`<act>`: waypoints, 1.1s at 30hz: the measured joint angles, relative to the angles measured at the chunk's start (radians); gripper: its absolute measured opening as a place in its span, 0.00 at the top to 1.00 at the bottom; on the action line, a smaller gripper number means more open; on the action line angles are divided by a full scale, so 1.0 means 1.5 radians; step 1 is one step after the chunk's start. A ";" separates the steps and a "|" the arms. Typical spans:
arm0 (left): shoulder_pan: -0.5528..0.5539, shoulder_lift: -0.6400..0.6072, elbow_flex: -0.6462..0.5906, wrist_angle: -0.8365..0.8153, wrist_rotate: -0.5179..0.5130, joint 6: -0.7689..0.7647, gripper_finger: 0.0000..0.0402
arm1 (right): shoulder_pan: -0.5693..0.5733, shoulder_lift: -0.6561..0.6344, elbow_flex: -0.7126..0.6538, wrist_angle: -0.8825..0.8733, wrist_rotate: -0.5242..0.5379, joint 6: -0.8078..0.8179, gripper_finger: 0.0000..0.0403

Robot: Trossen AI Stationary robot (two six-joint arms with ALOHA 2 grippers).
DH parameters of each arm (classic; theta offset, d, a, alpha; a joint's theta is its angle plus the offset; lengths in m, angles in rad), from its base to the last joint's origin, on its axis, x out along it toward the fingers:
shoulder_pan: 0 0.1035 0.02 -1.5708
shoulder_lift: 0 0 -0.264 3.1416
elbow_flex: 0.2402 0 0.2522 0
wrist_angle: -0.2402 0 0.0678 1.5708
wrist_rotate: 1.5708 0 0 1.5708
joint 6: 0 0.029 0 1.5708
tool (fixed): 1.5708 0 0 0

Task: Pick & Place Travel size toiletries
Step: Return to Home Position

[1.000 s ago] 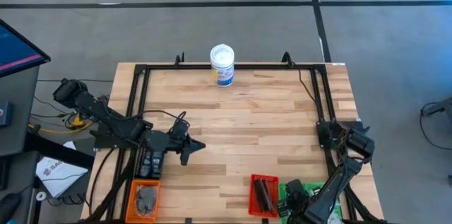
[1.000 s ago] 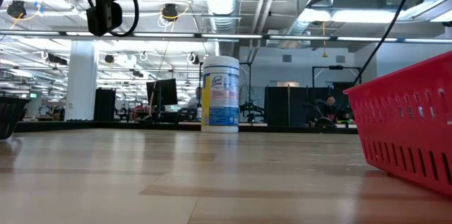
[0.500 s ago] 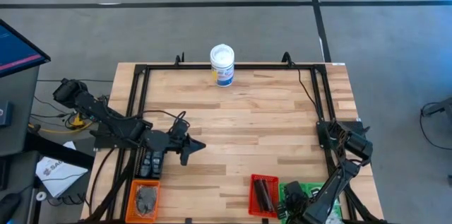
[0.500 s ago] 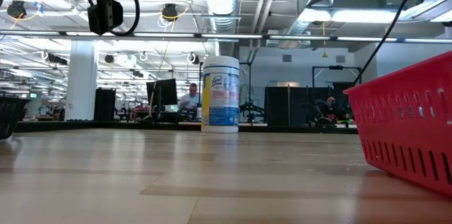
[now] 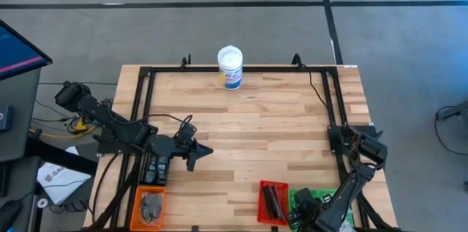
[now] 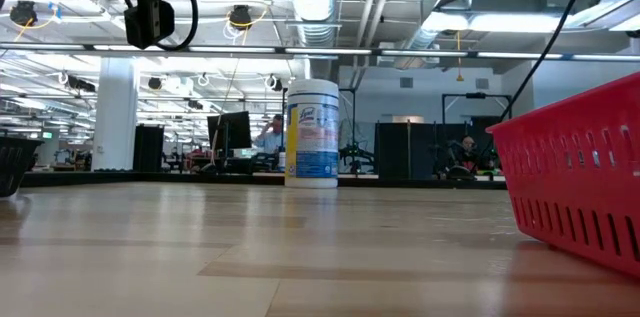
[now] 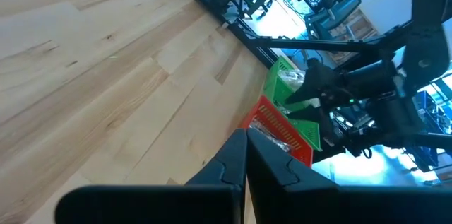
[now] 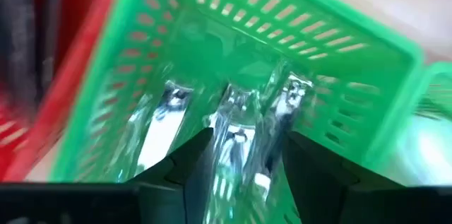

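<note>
Parks left gripper over surface, jaws closed, idle. Holds right gripper, jaws apart, above nail cutters sorted into green bin.

silver nail cutters lying in green bin, dark sticks in red bin

The table is pale wood, striped by its planks and edged with black rails. The tub is white with a blue label. The red bin holds dark items. The green bin is bright, its walls patterned with slots, and the nail cutters in it gleam silver. The orange bin holds grey contents. The left arm and right arm are black.
</note>
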 joint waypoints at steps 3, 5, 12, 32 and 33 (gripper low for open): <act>0.001 0.000 0.000 0.000 -0.001 0.000 1.00 | -0.002 -0.011 0.029 -0.047 0.008 -0.032 0.61; 0.002 0.000 0.000 0.000 -0.002 0.000 1.00 | -0.001 -0.017 0.055 -0.090 0.024 -0.047 0.61; 0.002 0.000 0.000 0.003 -0.005 0.005 1.00 | -0.009 -0.029 0.163 -0.237 0.133 -0.082 0.63; 0.002 0.000 0.000 0.004 -0.003 0.040 1.00 | -0.253 -0.046 0.367 -0.112 0.326 -0.722 0.76; 0.002 0.000 0.000 0.004 -0.003 0.043 1.00 | -0.265 -0.046 0.376 -0.108 0.336 -0.742 0.77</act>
